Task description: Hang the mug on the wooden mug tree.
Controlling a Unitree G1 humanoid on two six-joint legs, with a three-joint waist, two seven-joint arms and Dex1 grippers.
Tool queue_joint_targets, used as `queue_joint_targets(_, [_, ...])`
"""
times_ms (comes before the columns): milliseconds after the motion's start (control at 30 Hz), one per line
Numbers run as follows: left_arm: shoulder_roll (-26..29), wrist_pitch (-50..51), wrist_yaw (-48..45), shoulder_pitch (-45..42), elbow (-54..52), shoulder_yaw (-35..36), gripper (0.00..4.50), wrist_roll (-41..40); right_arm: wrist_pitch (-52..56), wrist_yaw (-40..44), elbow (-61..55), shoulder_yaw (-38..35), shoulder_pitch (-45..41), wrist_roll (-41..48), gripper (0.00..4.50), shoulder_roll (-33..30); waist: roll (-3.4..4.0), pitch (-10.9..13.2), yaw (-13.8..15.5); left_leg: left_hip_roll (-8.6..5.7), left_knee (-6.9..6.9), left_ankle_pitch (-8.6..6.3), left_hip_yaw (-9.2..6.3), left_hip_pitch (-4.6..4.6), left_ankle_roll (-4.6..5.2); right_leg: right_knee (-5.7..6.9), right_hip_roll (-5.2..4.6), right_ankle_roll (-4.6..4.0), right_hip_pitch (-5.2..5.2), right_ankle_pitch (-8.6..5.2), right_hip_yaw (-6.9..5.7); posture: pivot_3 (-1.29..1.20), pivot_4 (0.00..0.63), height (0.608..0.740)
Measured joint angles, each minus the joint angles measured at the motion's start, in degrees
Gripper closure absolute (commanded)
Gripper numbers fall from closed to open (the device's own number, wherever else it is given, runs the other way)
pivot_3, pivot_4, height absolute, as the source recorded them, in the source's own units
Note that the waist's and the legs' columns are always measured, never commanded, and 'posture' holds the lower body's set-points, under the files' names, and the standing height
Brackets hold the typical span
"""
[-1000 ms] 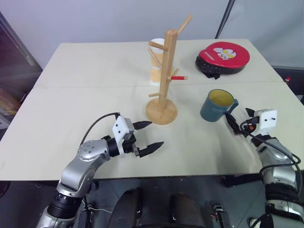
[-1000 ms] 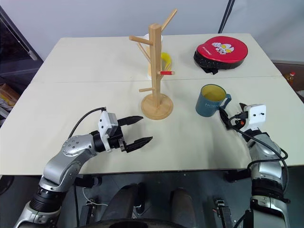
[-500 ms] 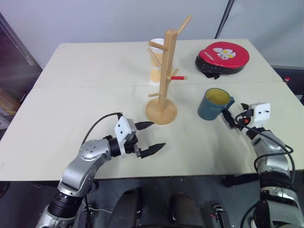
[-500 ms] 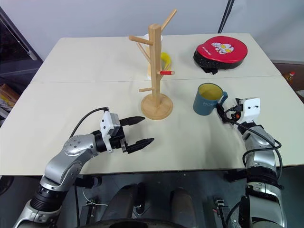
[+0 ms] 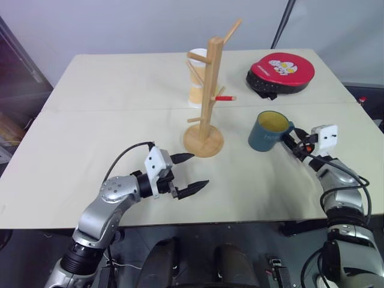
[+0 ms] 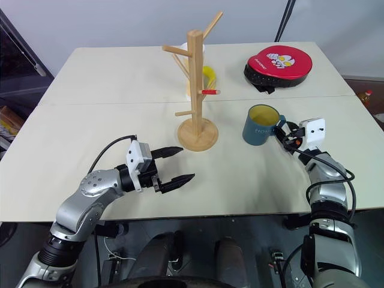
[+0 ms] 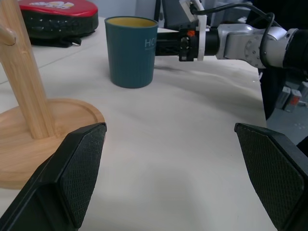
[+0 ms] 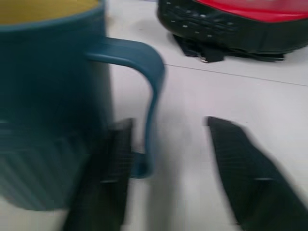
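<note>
right gripper (image 8: 166,163) has slid in on the mug (image 5: 266,131); fingers straddle its handle, narrowing but not yet pinching. mug nudged toward the wooden mug tree (image 5: 207,102), upright on table. left gripper (image 5: 187,173) spread, idle. grasp looks imminent.

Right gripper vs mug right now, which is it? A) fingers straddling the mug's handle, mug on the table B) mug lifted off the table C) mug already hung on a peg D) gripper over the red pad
A: the right gripper has one finger on each side of the mug handle, and the mug stands on the table.
</note>
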Motion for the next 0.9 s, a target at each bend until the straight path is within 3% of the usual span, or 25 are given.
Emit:
queue_joint_targets(67, [0.0, 0.0, 0.1, 0.0, 0.0, 0.0, 0.00, 0.0, 0.3, 1.4, -0.2, 0.0, 0.0, 1.0, 4.47, 0.3, 0.00, 0.0, 0.0, 0.00, 0.00, 0.00, 0.00, 0.00, 0.00, 0.00, 0.00, 0.00, 0.00, 0.00, 0.00, 0.00, 0.150, 0.740])
queue_joint_targets(333, [0.2, 0.0, 0.4, 0.1, 0.0, 0.1, 0.00, 0.1, 1.6, 2.4, -6.2, 1.2, 2.7, 1.7, 4.47, 1.4, 0.01, 0.0, 0.1, 0.00, 0.00, 0.00, -0.01, 0.00, 0.00, 0.00, -0.06, 0.00, -0.01, 0.00, 0.00, 0.00, 0.150, 0.740])
queue_joint_targets(533, [1.0, -0.6, 1.2, 0.2, 0.3, 2.3, 0.00, 0.1, 2.2, 1.1, -32.3, 9.0, 11.7, -6.6, 4.47, -2.7, 0.06, 0.0, -0.1, 0.01, -0.03, -0.01, 0.00, -0.04, -0.01, 0.02, -0.13, 0.00, -0.14, 0.00, 0.03, 0.00, 0.150, 0.740])
queue_joint_targets(667, [1.1, -1.9, 1.0, -0.4, 1.9, 4.1, 0.00, 0.1, 6.8, 0.9, -49.5, 12.2, 11.9, -9.8, 4.47, -6.4, 0.04, 0.0, 0.2, 0.01, -0.03, -0.01, -0.01, -0.05, -0.01, -0.01, -0.15, -0.01, -0.15, -0.01, 0.02, 0.00, 0.150, 0.740])
queue_joint_targets(900, [1.3, -3.0, 0.0, -3.1, 5.2, 6.6, 0.00, -0.1, 13.4, 1.4, -56.4, 14.1, 6.2, -12.2, 4.47, -11.0, -0.05, 0.1, 0.5, -0.02, -0.02, -0.02, -0.01, -0.12, 0.00, -0.11, -0.21, -0.02, -0.15, -0.01, -0.01, 0.00, 0.150, 0.740])
